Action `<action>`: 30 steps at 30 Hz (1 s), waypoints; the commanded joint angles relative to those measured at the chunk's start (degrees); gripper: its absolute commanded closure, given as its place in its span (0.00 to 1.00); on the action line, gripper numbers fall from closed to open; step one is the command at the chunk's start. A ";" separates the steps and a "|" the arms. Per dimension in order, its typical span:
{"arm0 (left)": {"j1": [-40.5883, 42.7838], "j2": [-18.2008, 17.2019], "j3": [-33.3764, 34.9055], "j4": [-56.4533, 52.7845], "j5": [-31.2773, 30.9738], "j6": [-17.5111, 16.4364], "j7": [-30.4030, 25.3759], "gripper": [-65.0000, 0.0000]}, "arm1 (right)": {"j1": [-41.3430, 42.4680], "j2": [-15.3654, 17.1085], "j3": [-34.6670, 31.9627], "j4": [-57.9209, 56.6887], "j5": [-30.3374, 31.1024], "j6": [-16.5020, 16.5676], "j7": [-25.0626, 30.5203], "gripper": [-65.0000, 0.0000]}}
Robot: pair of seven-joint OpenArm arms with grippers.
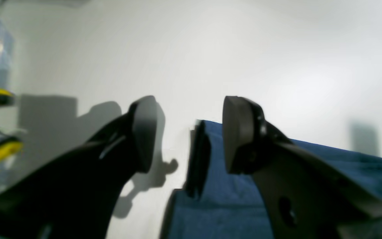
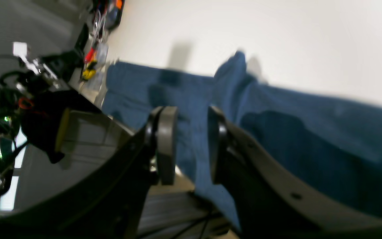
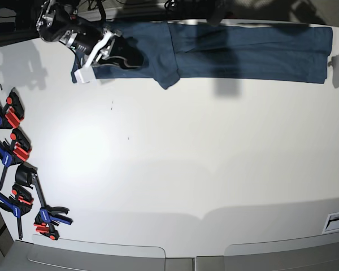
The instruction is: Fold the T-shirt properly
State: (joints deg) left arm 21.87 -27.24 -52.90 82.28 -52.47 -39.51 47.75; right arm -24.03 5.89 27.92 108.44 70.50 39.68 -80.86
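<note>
clamps (image 3: 14, 169) nearest in the base view, strung along the table's (image 3: 175, 169) 9 o'clock edge down to 7 o'clock. up at 11 o'clock, right gripper (image 2: 191, 149) over the t-shirt's (image 3: 243, 51) left end, pads slightly parted with blue cloth showing between, contact unclear. lies as a long band across the 12 o'clock edge, long axis running 9 to 3, one loose corner drooping toward 6. at 2 o'clock, left gripper (image 1: 184, 136) partly open beside the cloth's end, pinching nothing. seemingly folded lengthwise already; crosswise folds judged still left.
</note>
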 commanded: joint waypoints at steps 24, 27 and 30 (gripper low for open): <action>3.85 0.42 -0.63 0.94 5.95 4.39 -7.91 0.55 | 11.96 0.44 0.20 1.05 -3.45 0.32 5.42 0.78; 3.82 1.03 -0.63 0.94 5.92 4.35 -6.14 0.55 | 11.98 0.44 0.20 1.05 -5.70 0.32 6.60 0.78; 3.89 1.07 -0.63 0.94 5.92 4.37 -5.40 0.55 | 12.28 0.46 0.20 1.05 -7.37 0.32 7.69 0.78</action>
State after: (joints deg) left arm 25.69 -24.86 -52.95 82.28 -45.17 -34.94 43.51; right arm -12.38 5.89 27.97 108.47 61.84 39.68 -74.56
